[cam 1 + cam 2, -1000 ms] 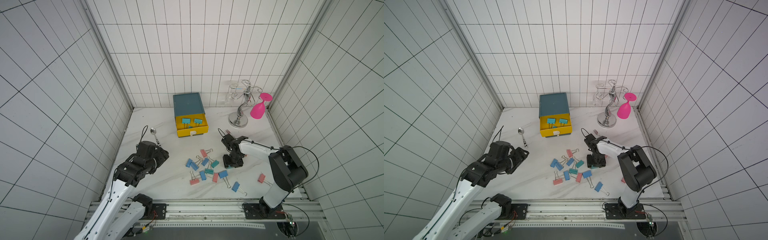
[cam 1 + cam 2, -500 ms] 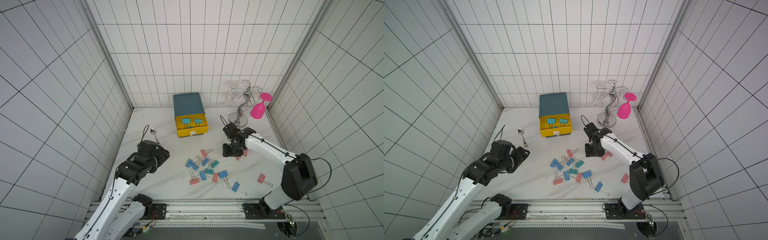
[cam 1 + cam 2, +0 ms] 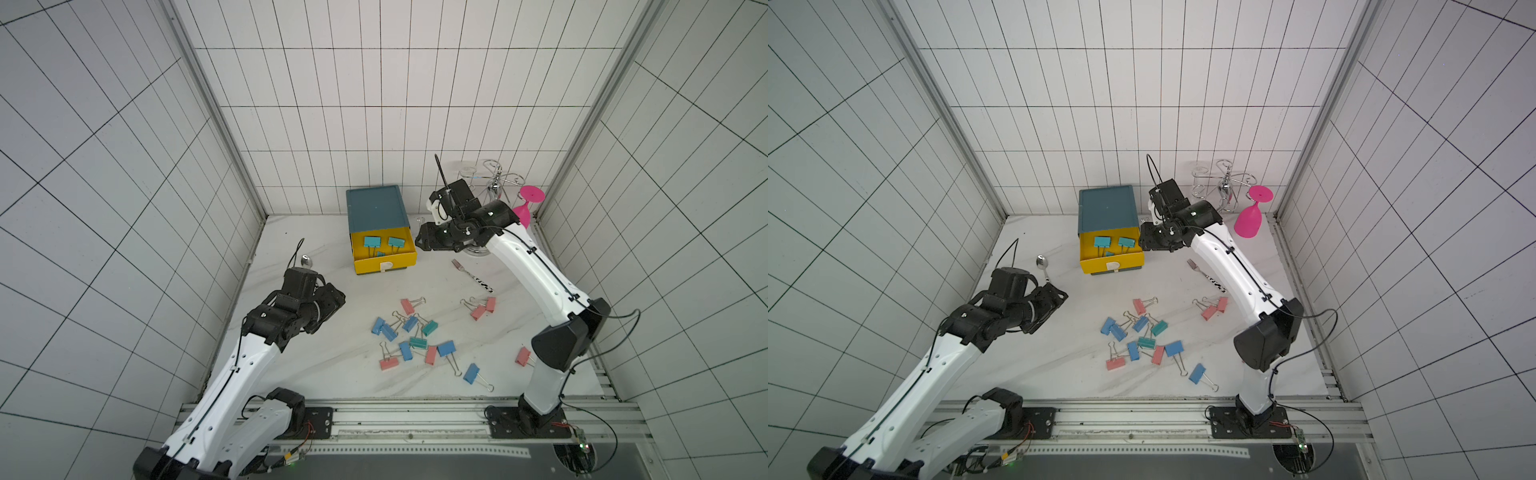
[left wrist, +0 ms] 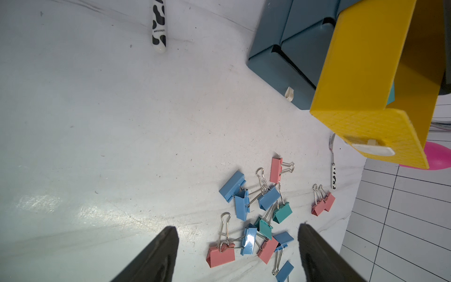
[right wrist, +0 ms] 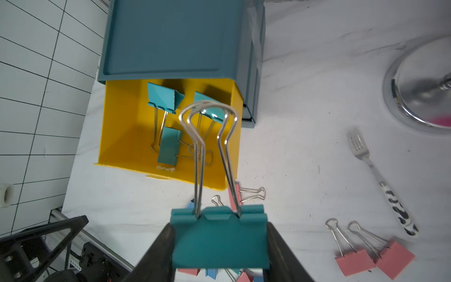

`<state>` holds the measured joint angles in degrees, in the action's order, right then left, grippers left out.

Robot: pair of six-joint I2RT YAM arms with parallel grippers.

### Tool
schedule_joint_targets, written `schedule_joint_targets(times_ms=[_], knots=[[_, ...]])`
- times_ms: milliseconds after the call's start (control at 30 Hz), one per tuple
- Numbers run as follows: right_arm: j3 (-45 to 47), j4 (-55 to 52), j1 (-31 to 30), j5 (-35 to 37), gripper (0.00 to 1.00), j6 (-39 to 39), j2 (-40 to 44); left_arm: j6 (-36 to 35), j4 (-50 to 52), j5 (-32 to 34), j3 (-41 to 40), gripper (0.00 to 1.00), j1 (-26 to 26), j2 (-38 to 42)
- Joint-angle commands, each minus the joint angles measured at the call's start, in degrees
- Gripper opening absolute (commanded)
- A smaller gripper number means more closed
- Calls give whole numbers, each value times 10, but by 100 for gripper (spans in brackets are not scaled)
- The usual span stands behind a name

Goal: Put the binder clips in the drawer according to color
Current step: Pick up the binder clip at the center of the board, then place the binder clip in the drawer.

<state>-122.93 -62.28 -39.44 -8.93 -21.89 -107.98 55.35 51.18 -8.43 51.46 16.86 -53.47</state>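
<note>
Right claw (image 5: 219,234), gripping a teal clip (image 5: 219,246), should clear the yellow drawer (image 5: 114,136) rim before releasing; left claw (image 4: 236,228) gapes empty.

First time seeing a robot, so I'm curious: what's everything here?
Drawer box: one, blue-grey, back of the table.
Drawer: one, yellow, pulled open.
Stored clips: three, teal, in the drawer.
Held clip: one, teal, by the drawer's edge.
Blue clips: six, loose, table front.
Pink clips: six, loose, table front.
Teal clips: two, same pile.
Spoon: one, silver, left side of table.
Fork: one, spotted handle, right of the drawer.
Stand: one, silver, back corner.
Glass: one, pink, upside down by the stand.
Left hand: open, empty.
Right hand: shut on the held clip.
</note>
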Motion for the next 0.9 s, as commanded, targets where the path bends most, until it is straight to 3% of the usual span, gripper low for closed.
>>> schedule_joint_targets(times_ms=[0, 200, 367, 467, 667, 867], knots=[[-92, -60, -12, -17, 41, 15, -67, -26, -15, -21, 23, 81, -14, -6], [-211, -80, -31, -41, 43, 15, -154, -44, -2, -41, 27, 81, -50, -6], [-235, -57, -51, -59, 45, 16, -179, -56, 9, -58, 27, 81, -77, -3], [-237, -50, -55, -73, 53, 15, -186, -59, 12, -62, 26, 81, -85, -3], [-237, -41, -59, -58, 78, 27, -169, -61, 15, -65, 27, 81, -88, -3], [-199, -38, -59, -23, 79, 37, -112, -57, 20, -67, 26, 81, -89, 3]])
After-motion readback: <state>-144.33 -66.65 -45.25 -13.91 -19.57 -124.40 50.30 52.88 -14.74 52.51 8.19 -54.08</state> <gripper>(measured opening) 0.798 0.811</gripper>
